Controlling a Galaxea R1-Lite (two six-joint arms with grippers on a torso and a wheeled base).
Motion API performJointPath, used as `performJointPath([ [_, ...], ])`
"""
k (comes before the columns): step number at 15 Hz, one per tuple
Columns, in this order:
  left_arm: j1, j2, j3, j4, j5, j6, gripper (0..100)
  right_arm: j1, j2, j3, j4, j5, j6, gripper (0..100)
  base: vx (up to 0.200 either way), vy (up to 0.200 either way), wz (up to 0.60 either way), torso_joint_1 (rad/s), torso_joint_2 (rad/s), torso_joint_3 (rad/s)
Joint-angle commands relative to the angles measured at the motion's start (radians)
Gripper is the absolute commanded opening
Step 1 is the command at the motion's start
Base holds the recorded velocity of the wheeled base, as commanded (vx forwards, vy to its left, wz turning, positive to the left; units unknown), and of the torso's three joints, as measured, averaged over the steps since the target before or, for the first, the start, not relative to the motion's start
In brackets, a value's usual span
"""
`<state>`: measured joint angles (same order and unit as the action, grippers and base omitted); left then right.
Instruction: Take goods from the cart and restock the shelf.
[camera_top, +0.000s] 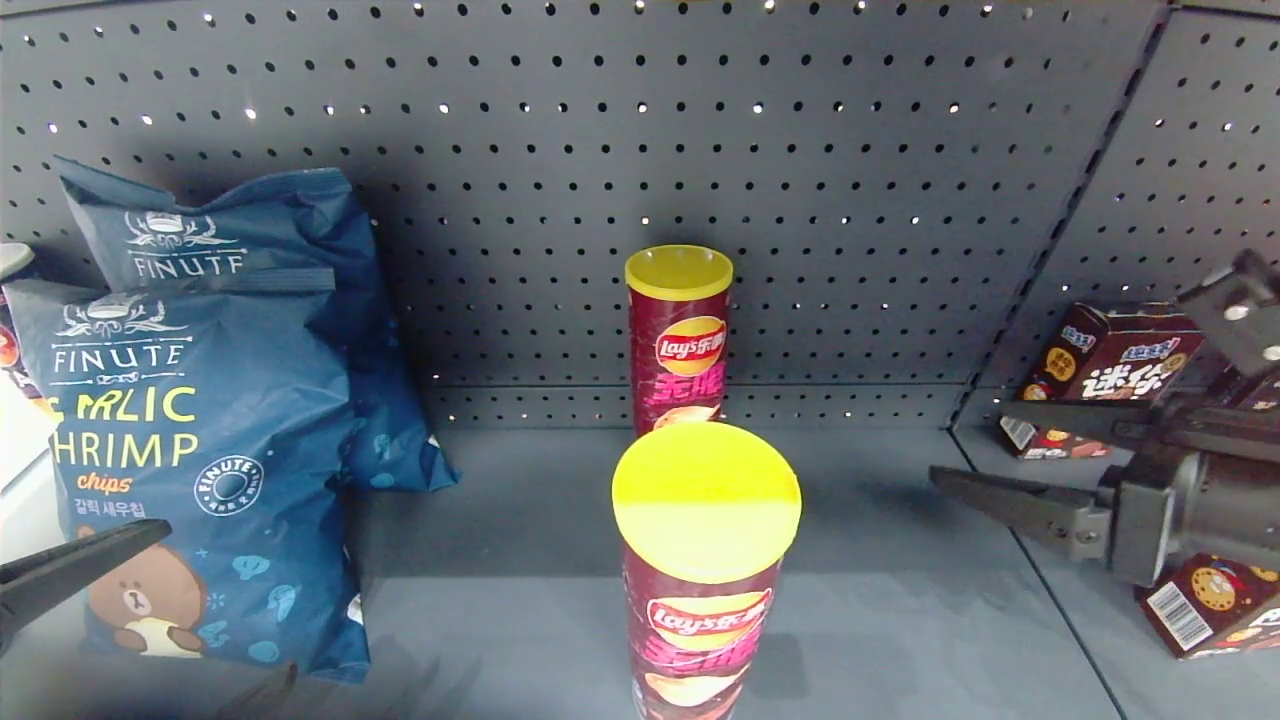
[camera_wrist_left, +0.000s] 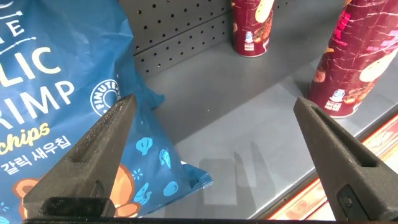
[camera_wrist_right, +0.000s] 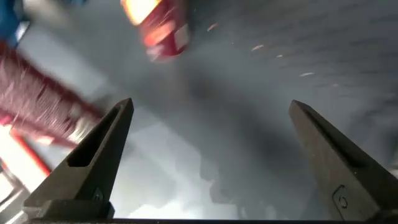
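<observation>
**Left claw (camera_wrist_left: 216, 101) and right claw (camera_top: 970, 442) released and empty over the shelf (camera_top: 900, 620)**

In the head view the right claw hangs at 3 o'clock. Its two fingers are parted wide with nothing between them and point in toward the middle of the shelf. The left claw sits low at 8 o'clock, also spread wide and empty, just in front of the front blue bag (camera_top: 190, 470).

Between the two claws, at 6 o'clock, the front chip can (camera_top: 705, 560) stands upright near the shelf's front edge with its yellow lid on. At its 12 o'clock, and apart from it, the rear chip can (camera_top: 680, 340) stands upright close to the pegboard back (camera_top: 800, 150).

At 9 o'clock the front blue bag stands upright and overlaps a second blue bag (camera_top: 250, 240) behind it. At 3 o'clock, beyond the right claw, a dark snack box (camera_top: 1110, 370) rests by the back wall. Another box (camera_top: 1210, 600) lies at 4 o'clock, partly hidden by that arm.
</observation>
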<state>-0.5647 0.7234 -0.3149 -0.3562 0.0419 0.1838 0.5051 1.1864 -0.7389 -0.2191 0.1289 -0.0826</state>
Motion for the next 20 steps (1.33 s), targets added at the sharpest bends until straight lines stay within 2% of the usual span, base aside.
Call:
performJointPath([
  [1, 0.000, -0.002, -0.001, -0.001, 0.000, 0.000, 100, -0.051, -0.096, -0.007, 0.000, 0.006, 0.000, 100, 0.000, 0.000, 0.00, 0.000, 0.00, 0.000],
  [6, 0.002, -0.007, -0.004, -0.001, 0.010, 0.002, 100, -0.068, -0.145, 0.001, -0.002, 0.011, 0.000, 100, 0.000, 0.000, 0.00, 0.000, 0.00, 0.000],
  [7, 0.002, -0.009, -0.003, -0.001, 0.019, 0.002, 100, -0.112, -0.188, 0.019, 0.000, 0.011, 0.001, 100, 0.000, 0.000, 0.00, 0.000, 0.00, 0.000],
  [11, 0.002, -0.009, 0.000, 0.000, 0.023, 0.002, 100, -0.430, -0.484, 0.187, 0.003, 0.006, 0.046, 100, 0.000, 0.000, 0.00, 0.000, 0.00, 0.000],
  [14, 0.000, -0.007, 0.010, -0.001, 0.021, 0.002, 100, -0.586, -0.646, 0.309, 0.009, -0.009, 0.040, 100, 0.000, 0.000, 0.00, 0.000, 0.00, 0.000],
  [16, 0.000, -0.007, 0.007, -0.001, 0.021, 0.002, 100, -0.646, -0.720, 0.368, 0.009, -0.008, 0.040, 100, 0.000, 0.000, 0.00, 0.000, 0.00, 0.000],
  [19, 0.000, -0.021, 0.010, -0.001, 0.021, 0.000, 100, -0.669, -0.838, 0.472, 0.020, -0.009, 0.040, 100, 0.000, 0.000, 0.00, 0.000, 0.00, 0.000],
  [20, 0.000, -0.032, 0.016, 0.000, 0.023, 0.000, 100, -0.669, -0.923, 0.544, 0.066, -0.014, 0.040, 100, 0.000, 0.000, 0.00, 0.000, 0.00, 0.000],
])
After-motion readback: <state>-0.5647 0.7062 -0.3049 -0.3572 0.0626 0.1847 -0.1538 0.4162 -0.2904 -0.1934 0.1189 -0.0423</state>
